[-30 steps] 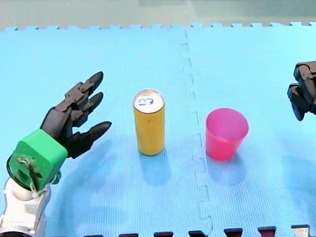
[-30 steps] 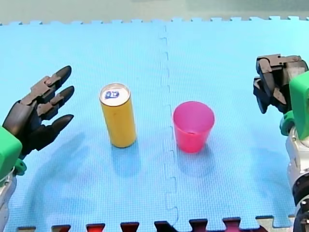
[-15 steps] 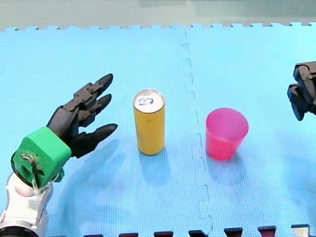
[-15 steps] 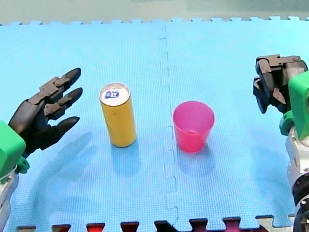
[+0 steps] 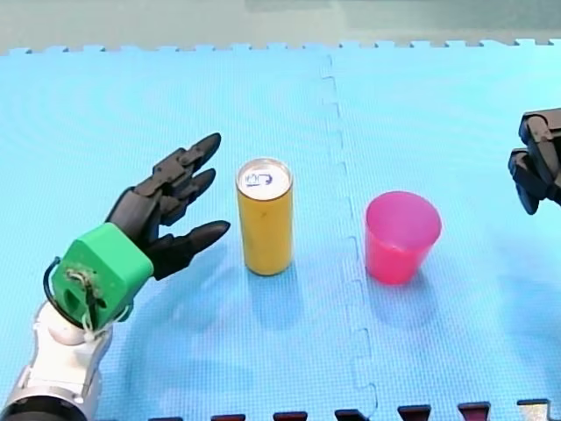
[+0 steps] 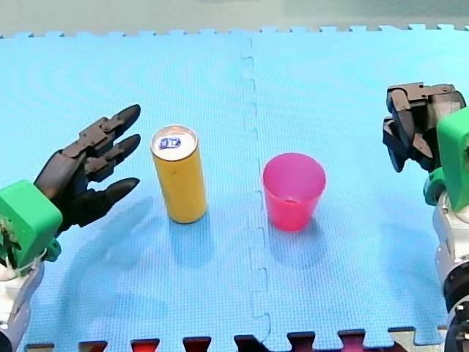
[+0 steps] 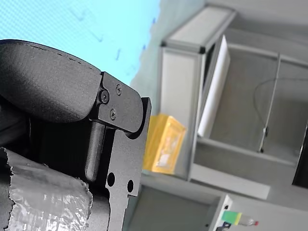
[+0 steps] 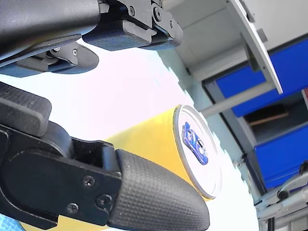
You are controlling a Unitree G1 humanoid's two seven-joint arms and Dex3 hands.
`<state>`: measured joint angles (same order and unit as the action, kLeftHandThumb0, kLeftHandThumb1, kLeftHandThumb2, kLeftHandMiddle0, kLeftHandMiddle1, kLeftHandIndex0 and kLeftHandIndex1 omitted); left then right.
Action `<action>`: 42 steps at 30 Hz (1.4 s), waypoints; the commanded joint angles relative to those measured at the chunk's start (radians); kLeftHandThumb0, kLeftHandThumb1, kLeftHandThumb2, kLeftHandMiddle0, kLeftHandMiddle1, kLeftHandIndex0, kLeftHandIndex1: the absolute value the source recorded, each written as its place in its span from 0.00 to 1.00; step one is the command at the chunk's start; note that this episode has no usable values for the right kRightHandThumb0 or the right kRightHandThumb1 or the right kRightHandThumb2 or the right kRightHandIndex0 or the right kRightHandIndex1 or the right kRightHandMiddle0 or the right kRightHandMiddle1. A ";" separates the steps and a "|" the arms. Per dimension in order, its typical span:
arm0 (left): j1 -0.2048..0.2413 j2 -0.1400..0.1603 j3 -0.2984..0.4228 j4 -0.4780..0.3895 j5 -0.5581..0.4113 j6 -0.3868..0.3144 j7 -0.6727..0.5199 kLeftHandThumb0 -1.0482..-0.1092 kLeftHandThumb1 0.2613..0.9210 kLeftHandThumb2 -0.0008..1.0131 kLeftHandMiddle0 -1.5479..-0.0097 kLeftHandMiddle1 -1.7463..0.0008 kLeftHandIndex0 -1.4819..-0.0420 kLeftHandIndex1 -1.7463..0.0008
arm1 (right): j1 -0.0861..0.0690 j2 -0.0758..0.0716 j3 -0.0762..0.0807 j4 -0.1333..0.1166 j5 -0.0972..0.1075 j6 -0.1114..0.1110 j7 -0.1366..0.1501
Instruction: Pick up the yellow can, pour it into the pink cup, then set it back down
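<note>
The wide, empty left hand [image 5: 166,210] is just beside the yellow can [image 5: 265,224]; a glancing finger could topple it. The curled, empty right hand [image 6: 410,126] hangs far right.

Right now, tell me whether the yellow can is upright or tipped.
Upright: the yellow can stands on its base on the mat, lid up, left hand apart beside it.

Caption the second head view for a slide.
Left hand, open, beside the upright yellow can; pink cup stands apart from it; right hand, shut, at the far right.
</note>
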<state>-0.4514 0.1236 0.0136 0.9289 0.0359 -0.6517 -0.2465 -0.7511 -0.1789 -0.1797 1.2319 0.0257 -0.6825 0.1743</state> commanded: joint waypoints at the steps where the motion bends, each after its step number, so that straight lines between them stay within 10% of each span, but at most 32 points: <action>1: -0.008 -0.010 -0.008 -0.004 0.005 0.014 0.008 0.00 1.00 0.05 0.79 1.00 0.83 1.00 | 0.001 -0.002 -0.001 -0.003 0.001 0.000 -0.003; 42: -0.034 -0.062 -0.021 0.061 0.004 0.011 0.038 0.01 1.00 0.01 0.79 1.00 0.82 1.00 | 0.005 -0.009 -0.003 -0.016 0.002 -0.004 -0.013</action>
<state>-0.4818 0.0600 -0.0076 0.9873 0.0371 -0.6400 -0.2119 -0.7478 -0.1834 -0.1807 1.2188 0.0232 -0.6856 0.1602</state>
